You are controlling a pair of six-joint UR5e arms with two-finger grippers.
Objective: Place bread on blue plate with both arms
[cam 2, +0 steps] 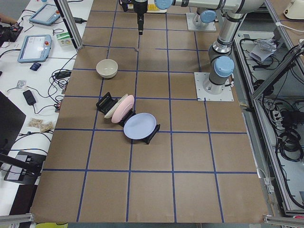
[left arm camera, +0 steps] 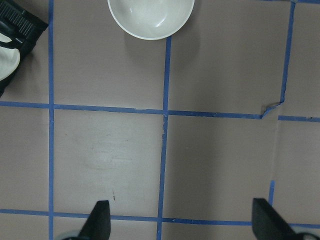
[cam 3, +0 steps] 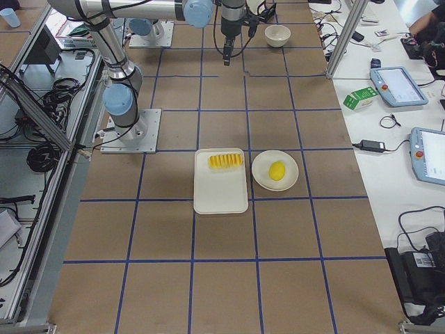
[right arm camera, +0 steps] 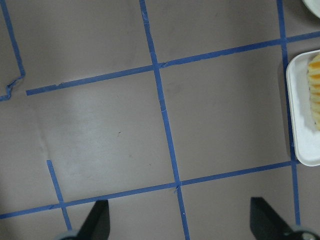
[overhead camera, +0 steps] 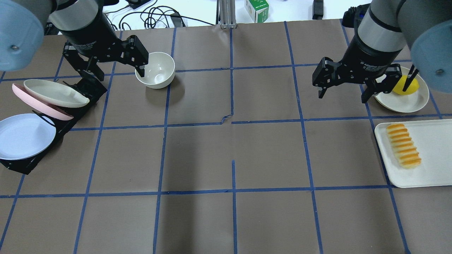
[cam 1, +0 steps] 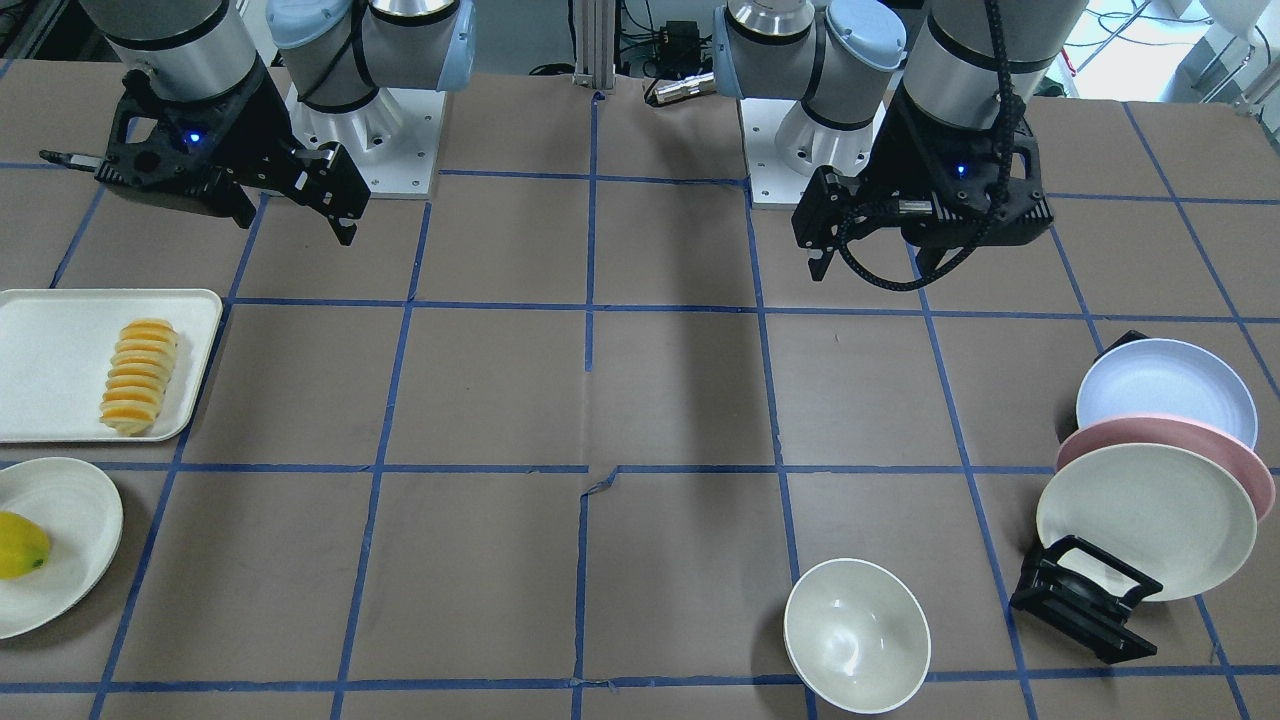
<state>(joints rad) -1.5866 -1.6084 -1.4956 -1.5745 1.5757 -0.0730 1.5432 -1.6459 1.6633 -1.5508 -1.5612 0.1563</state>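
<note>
On white tray [overhead camera: 434, 155], bread [overhead camera: 403, 145] lies crosswise, long axis front-to-back.

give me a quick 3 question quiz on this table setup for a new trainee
1. True or false: the bread lies on the blue plate.
2. Pick one. The blue plate is: A) flat on the table, B) standing in the rack, C) held by an arm.
3. Fill in: the left hand and the right hand are both ___ (open or shut).

Key
1. False: it lies on the tray.
2. B
3. open
</note>
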